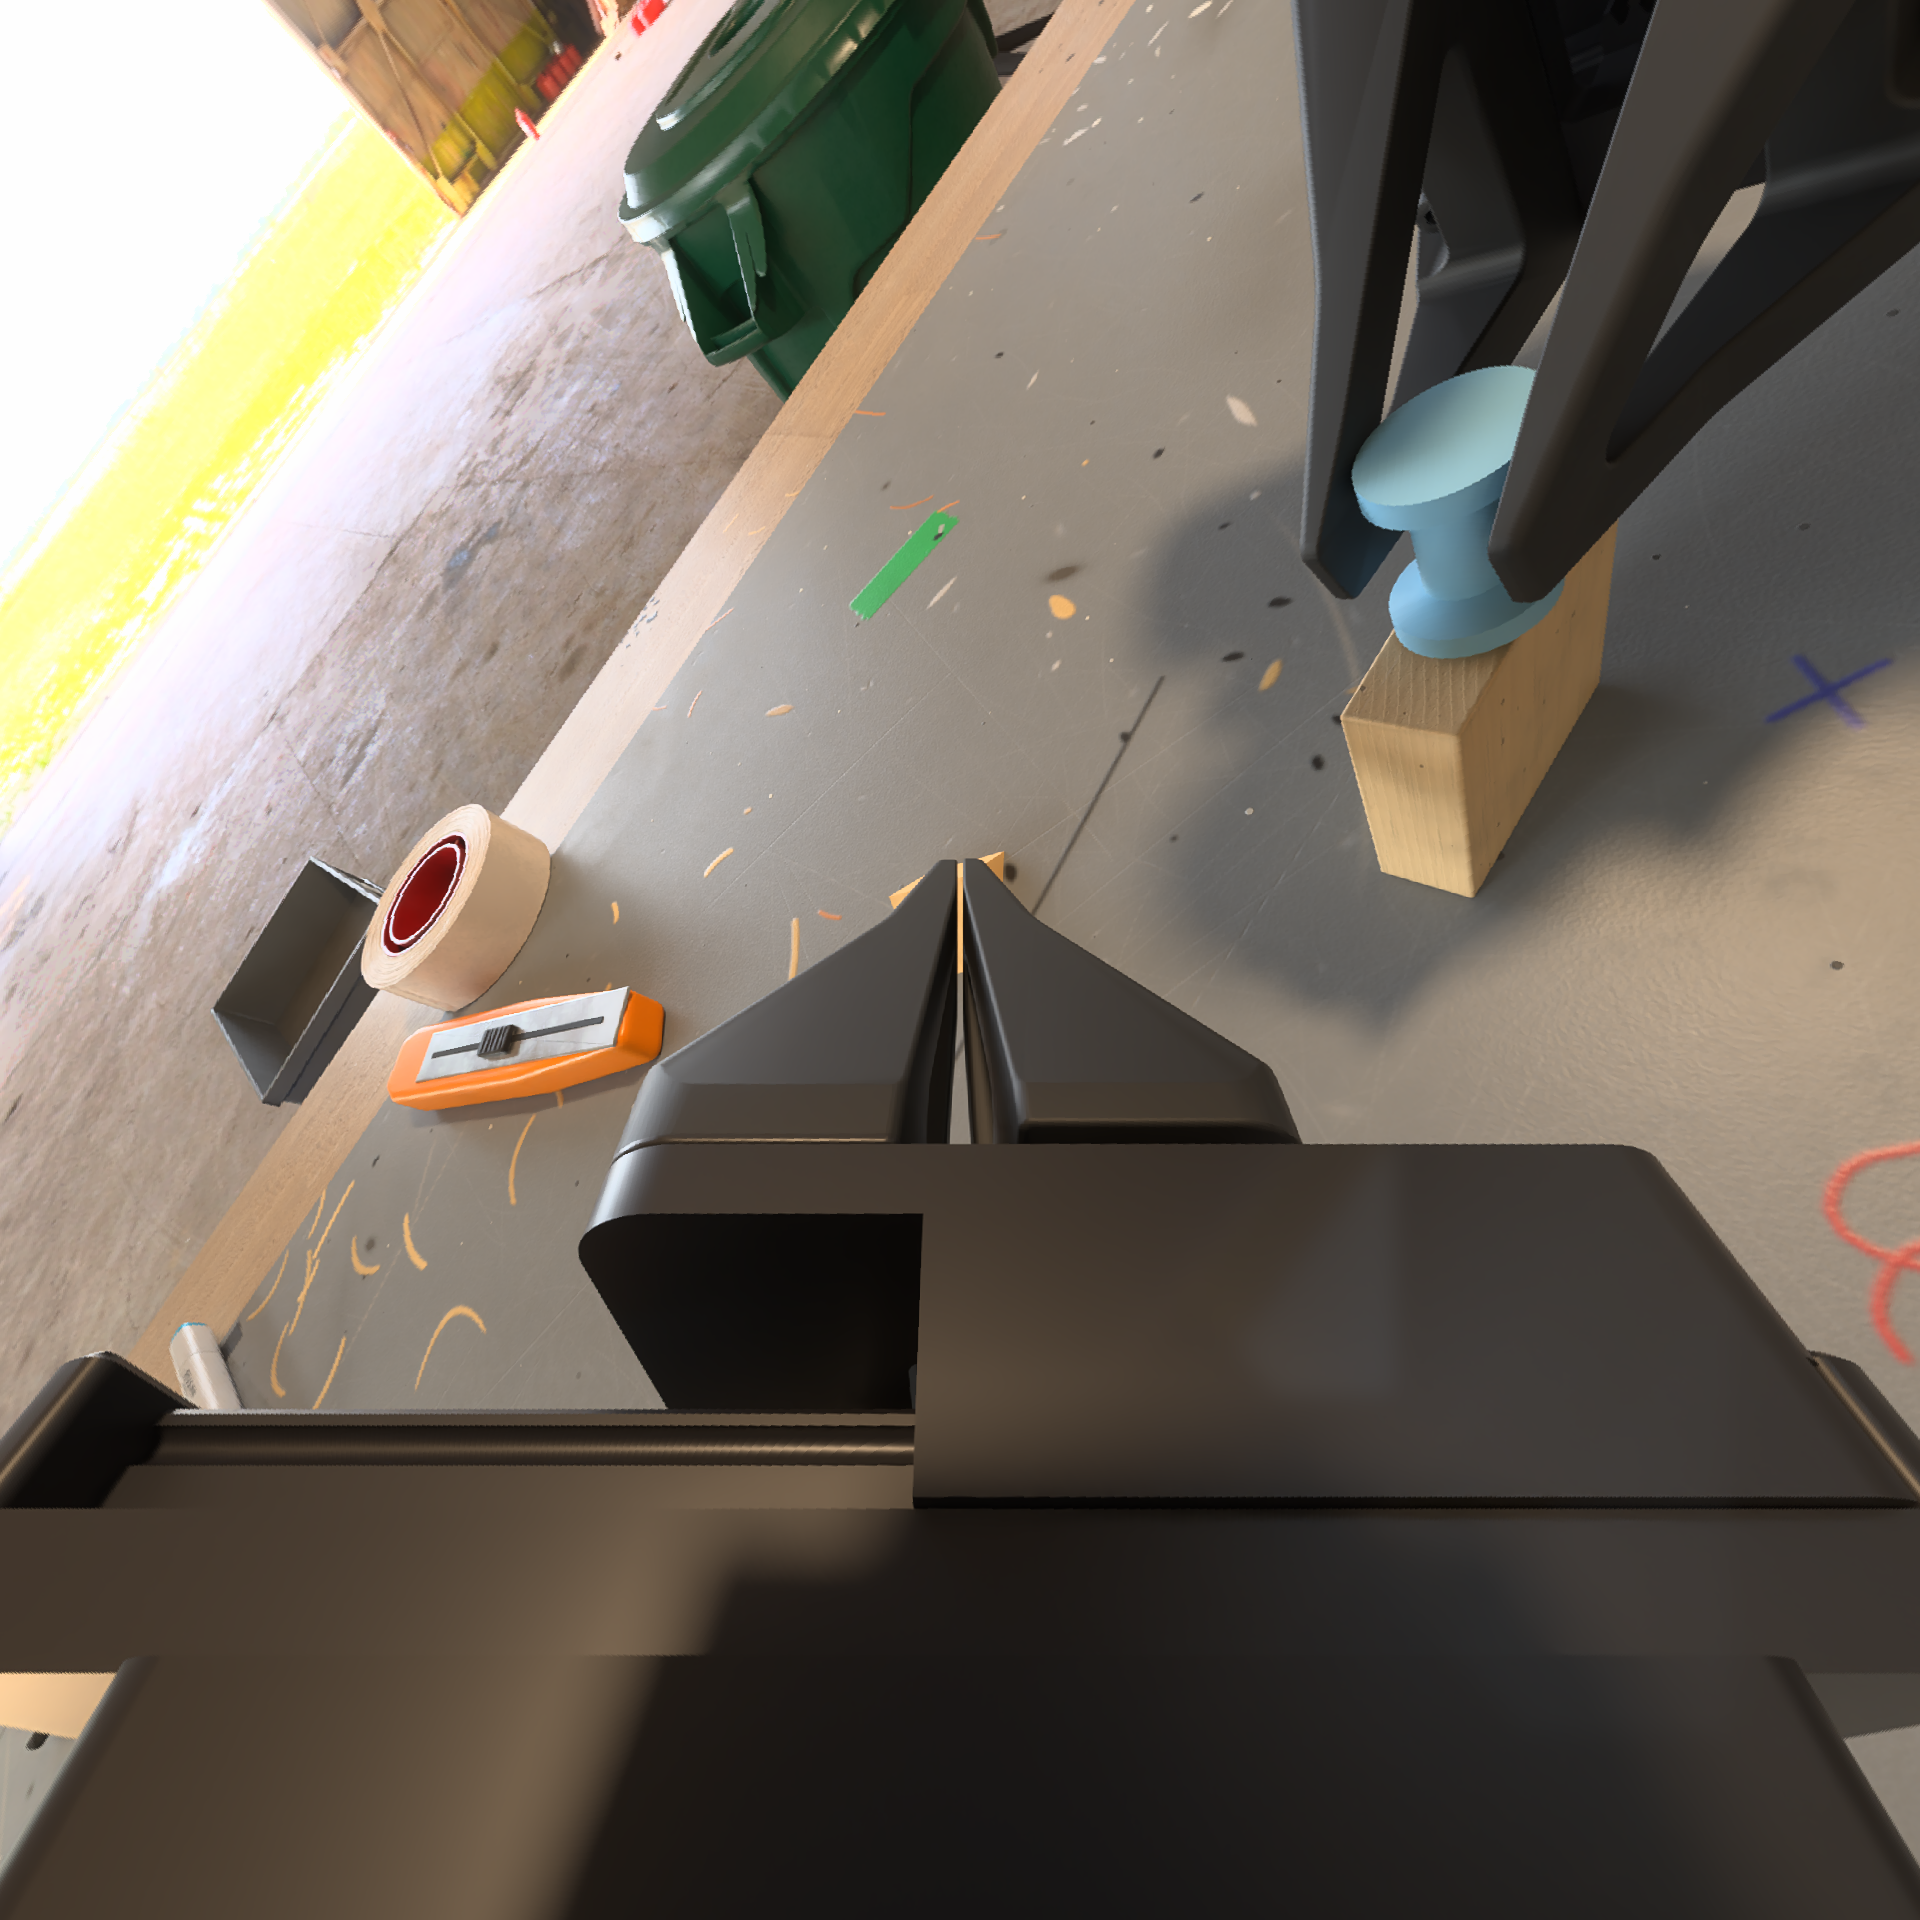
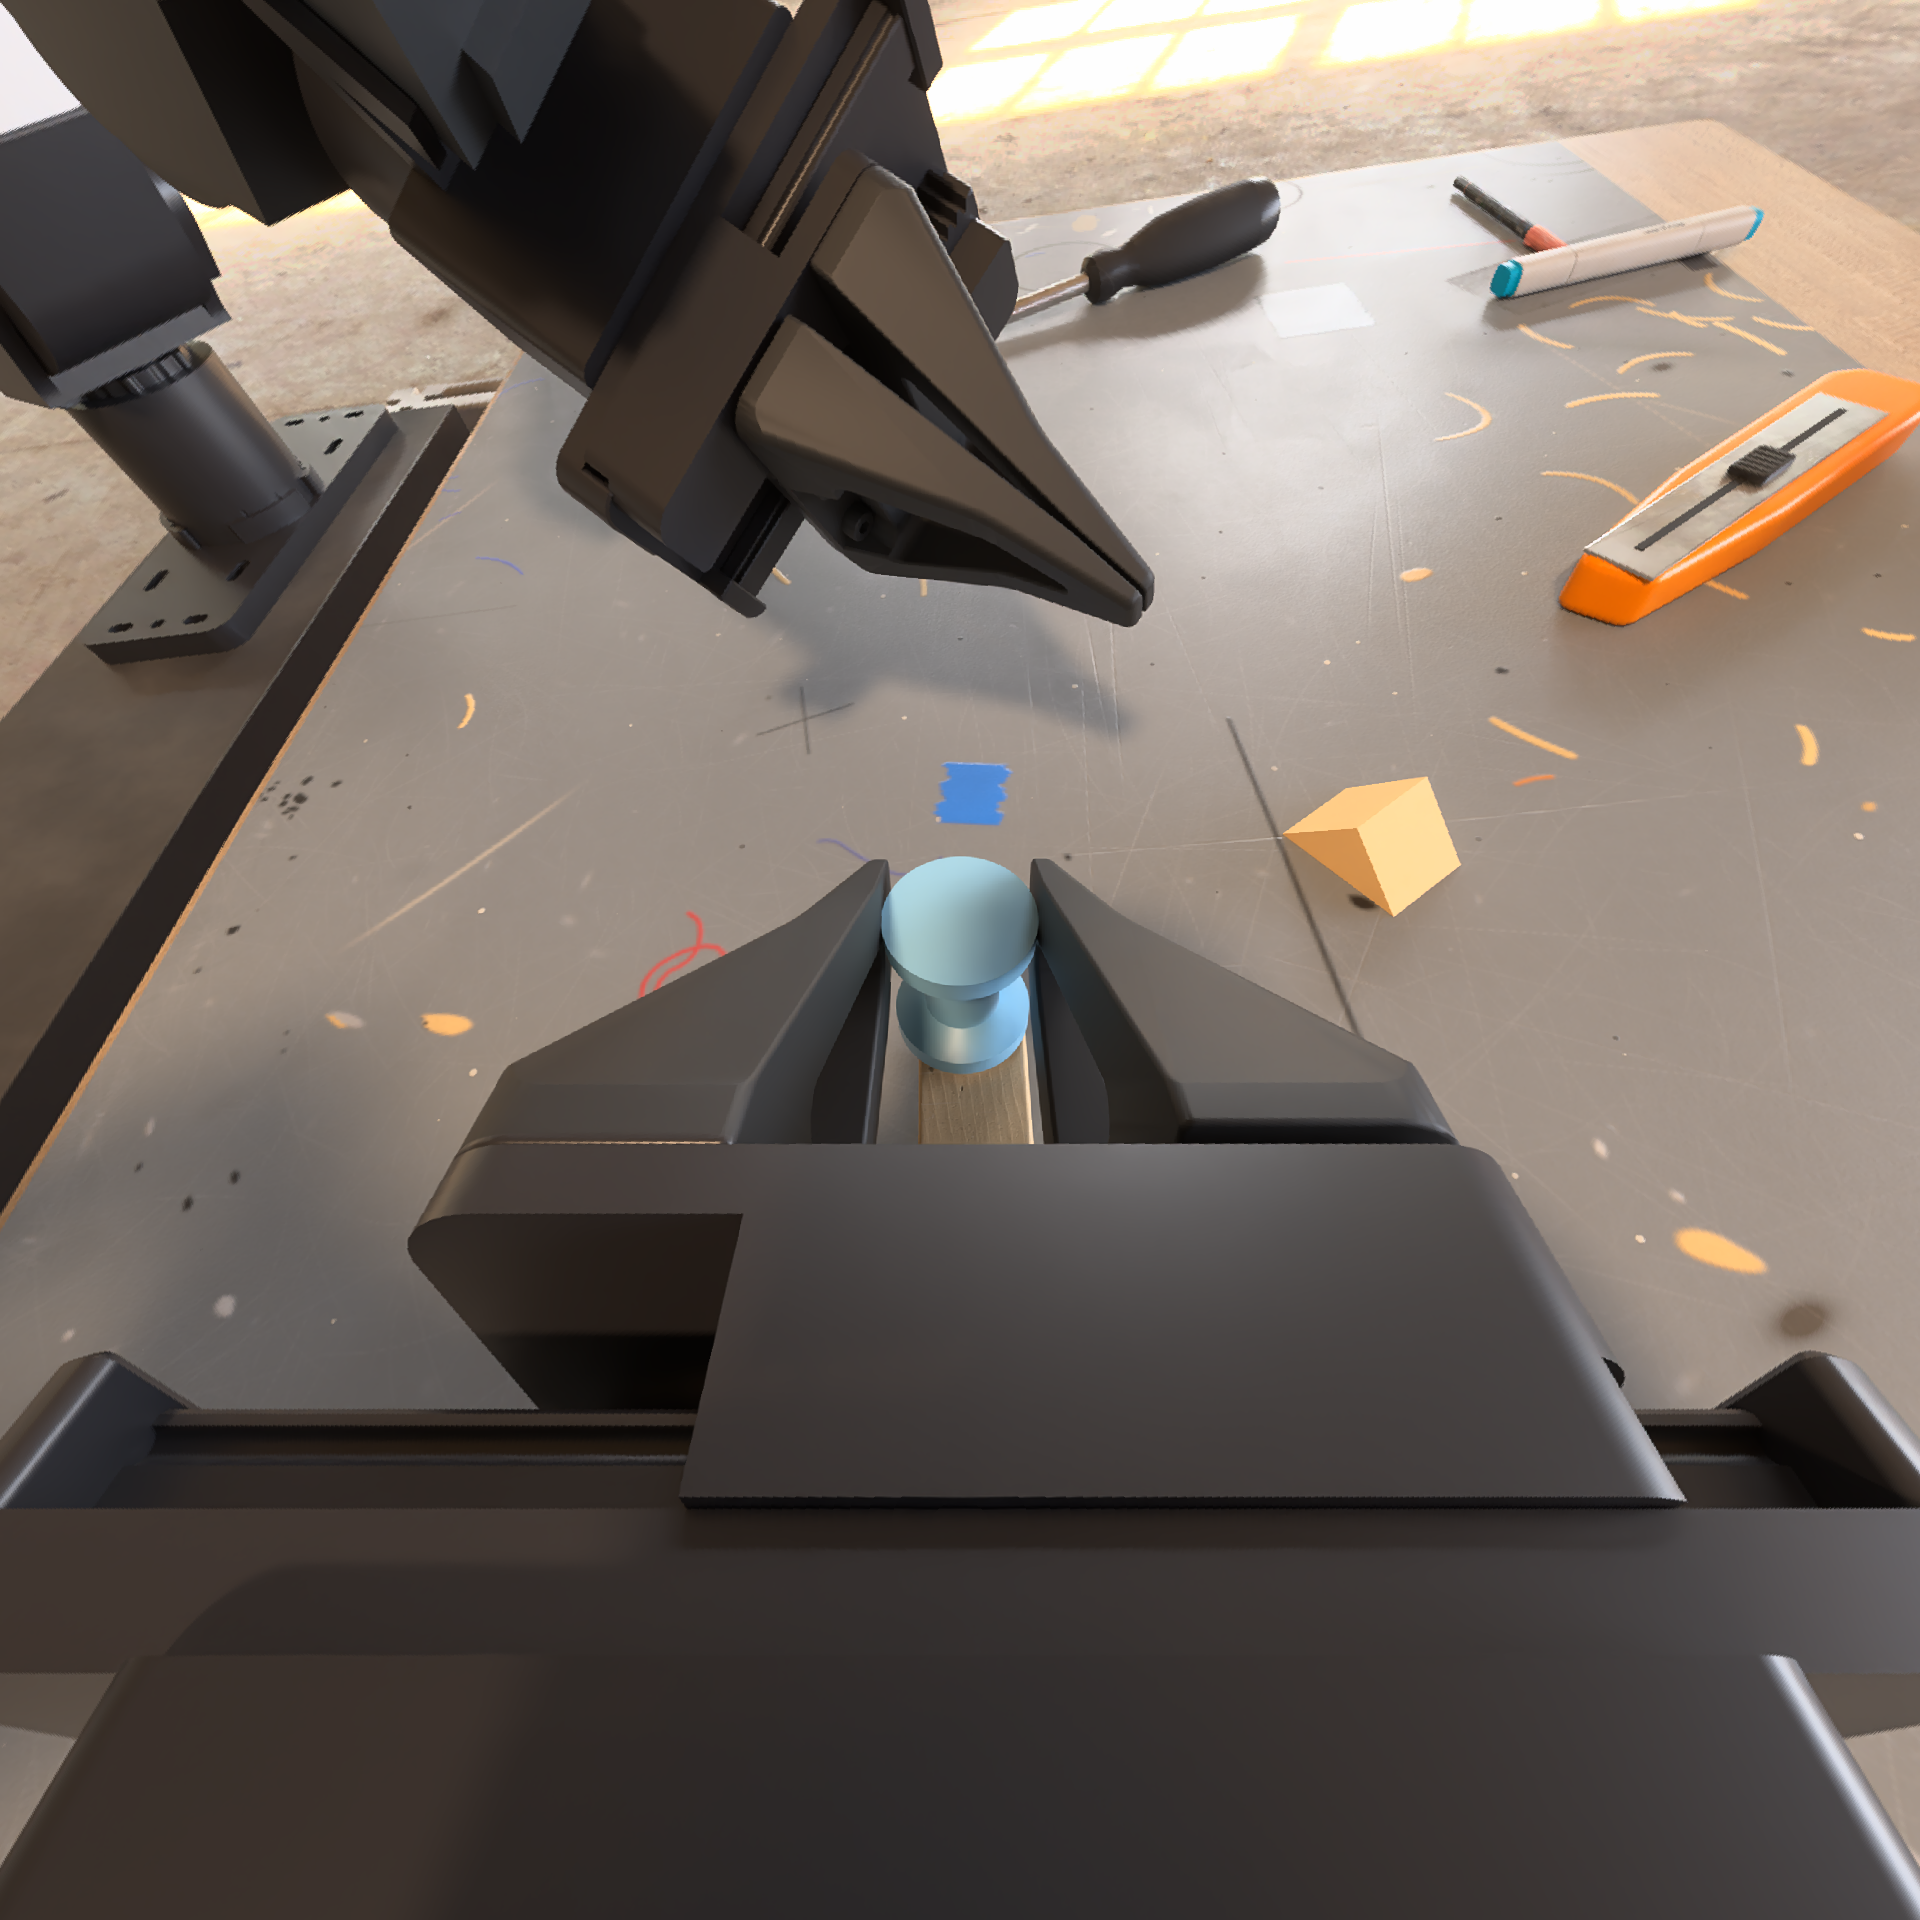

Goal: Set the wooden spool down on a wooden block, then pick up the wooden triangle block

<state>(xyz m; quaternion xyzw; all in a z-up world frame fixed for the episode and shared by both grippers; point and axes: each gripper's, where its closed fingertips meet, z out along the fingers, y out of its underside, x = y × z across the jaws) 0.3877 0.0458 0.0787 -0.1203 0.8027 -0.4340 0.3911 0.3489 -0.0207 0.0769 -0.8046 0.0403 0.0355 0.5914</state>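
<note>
The light blue spool (image 2: pixel 958 935) stands upright on the end of a pale wooden block (image 2: pixel 977 1107); both also show in the left wrist view, spool (image 1: pixel 1439 499) on block (image 1: pixel 1475 748). My right gripper (image 2: pixel 958 868) is shut on the spool, one finger on each side of it; the left wrist view shows it too (image 1: pixel 1439 582). The tan triangle block (image 2: pixel 1371 842) lies on the grey tabletop to the spool's right. My left gripper (image 1: pixel 961 868) is shut and empty, and hovers above the table (image 2: pixel 1143 603). Its tips hide most of the triangle block (image 1: pixel 990 867).
A tape roll (image 1: pixel 457 909), an orange utility knife (image 1: pixel 525 1044) and a dark tray (image 1: pixel 291 982) lie near the table's edge. A green bin (image 1: pixel 810 177) stands on the floor beyond. A screwdriver (image 2: pixel 1174 244) and markers (image 2: pixel 1621 249) lie at the far end.
</note>
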